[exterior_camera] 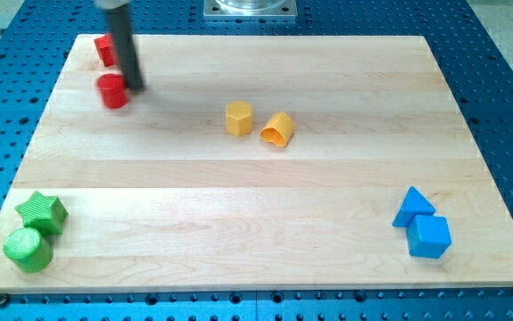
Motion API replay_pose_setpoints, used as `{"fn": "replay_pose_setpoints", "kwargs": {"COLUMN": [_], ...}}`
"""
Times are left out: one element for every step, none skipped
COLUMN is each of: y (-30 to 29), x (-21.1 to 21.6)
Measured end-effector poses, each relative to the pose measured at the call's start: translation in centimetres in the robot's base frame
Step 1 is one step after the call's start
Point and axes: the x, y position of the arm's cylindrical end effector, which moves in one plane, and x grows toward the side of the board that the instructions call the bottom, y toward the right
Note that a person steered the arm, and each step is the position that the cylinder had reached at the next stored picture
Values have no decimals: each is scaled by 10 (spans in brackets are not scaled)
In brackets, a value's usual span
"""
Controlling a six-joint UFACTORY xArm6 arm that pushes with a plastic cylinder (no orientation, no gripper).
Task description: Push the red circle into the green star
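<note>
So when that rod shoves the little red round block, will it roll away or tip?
Probably neither: the red circle looks squat and flat-bottomed, so it should slide. Being round, it may slip sideways off my tip, which sits at its right edge.

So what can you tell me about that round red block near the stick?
The red circle is a small, short cylinder, bright red and smooth, probably painted. It stands flat on the pale wooden board, near the view's top left corner. My tip sits right against its right side, seemingly touching. Another red block, partly hidden behind the rod, lies just above it, apart from it. The green star is far below.
</note>
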Motion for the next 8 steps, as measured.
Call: {"fn": "replay_pose_setpoints", "kwargs": {"y": [7,-6,-67,-38,-40,-16,-13,-17], "x": [66,4,31,112,112,102,137,163]}}
